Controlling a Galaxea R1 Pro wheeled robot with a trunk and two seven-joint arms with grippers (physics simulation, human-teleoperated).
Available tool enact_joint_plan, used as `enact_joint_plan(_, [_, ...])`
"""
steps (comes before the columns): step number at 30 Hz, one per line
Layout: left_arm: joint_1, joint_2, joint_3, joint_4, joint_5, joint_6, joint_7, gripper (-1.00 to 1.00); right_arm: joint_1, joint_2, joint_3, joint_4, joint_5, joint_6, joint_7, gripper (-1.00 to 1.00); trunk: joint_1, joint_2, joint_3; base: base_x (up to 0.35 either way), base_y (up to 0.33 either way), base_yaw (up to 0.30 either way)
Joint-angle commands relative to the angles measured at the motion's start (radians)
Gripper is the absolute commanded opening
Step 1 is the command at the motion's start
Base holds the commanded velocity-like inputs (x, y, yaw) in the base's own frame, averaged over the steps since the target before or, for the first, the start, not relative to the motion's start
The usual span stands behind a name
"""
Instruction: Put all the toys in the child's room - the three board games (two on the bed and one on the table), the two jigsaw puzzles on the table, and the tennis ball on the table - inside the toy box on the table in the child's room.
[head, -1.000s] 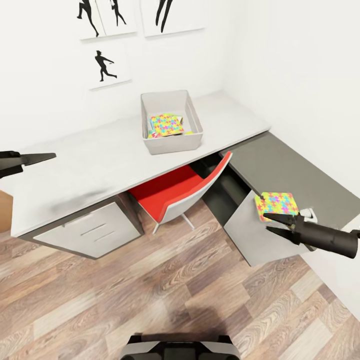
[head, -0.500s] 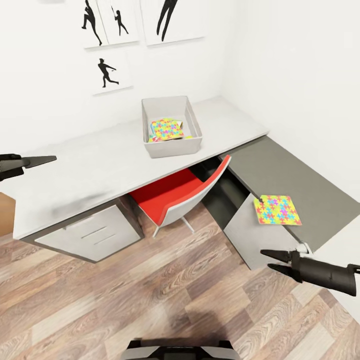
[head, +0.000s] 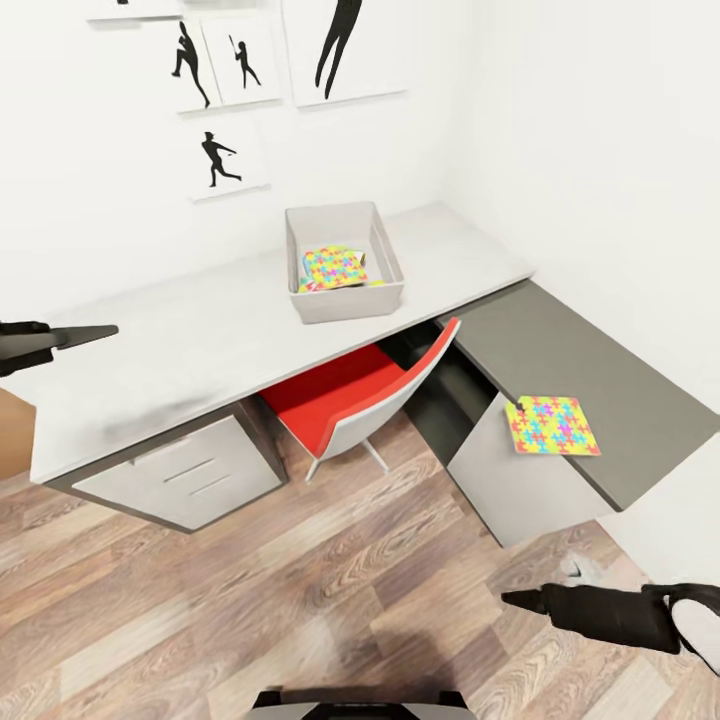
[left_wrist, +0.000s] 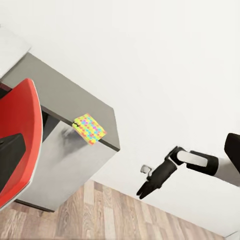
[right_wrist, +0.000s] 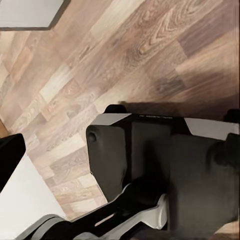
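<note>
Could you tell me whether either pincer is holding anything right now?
No; the right pincer hangs empty, and the left pincer holds nothing visible.

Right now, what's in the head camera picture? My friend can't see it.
A grey toy box with a colourful puzzle inside sits on a white desk. Another puzzle lies at the edge of the dark side desk, a red chair is tucked under, and the right hand hangs empty over the wood floor.

Matt grey desk (head: 200, 330), wood-grain floor (head: 250, 600) (glossy red chair (head: 340, 385))

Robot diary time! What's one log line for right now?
puzzle: on dark desk edge | toy box: holds another puzzle | right gripper: low, empty | left gripper: empty
</note>
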Motion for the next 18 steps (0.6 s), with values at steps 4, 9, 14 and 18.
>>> enact_joint_plan(4, [0.016, 0.0, 0.0, 0.0, -0.006, 0.011, -0.004, 1.0, 0.028, 0.074, 0.047, 0.016, 0.205, -0.043, 0.007, 1.0, 0.001, -0.002, 0.005, 0.0, 0.0, 0.0])
enact_joint_plan(9, [0.031, 0.0, 0.0, 0.0, -0.011, 0.011, -0.004, 1.0, 0.041, 0.159, 0.065, 0.093, 0.364, -0.061, 0.003, 1.0, 0.001, -0.002, 0.013, 0.0, 0.0, 0.0])
enact_joint_plan(14, [0.055, 0.0, 0.001, 0.001, -0.013, 0.011, -0.004, 1.0, 0.044, 0.233, 0.072, 0.244, 0.483, -0.11, 0.0, 1.0, 0.001, -0.002, 0.022, 0.0, 0.0, 0.0])
enact_joint_plan(18, [0.074, 0.0, 0.002, 0.001, -0.016, 0.011, -0.004, 1.0, 0.043, 0.304, 0.073, 0.414, 0.564, -0.239, -0.001, 1.0, 0.001, -0.002, 0.028, 0.0, 0.0, 0.0])
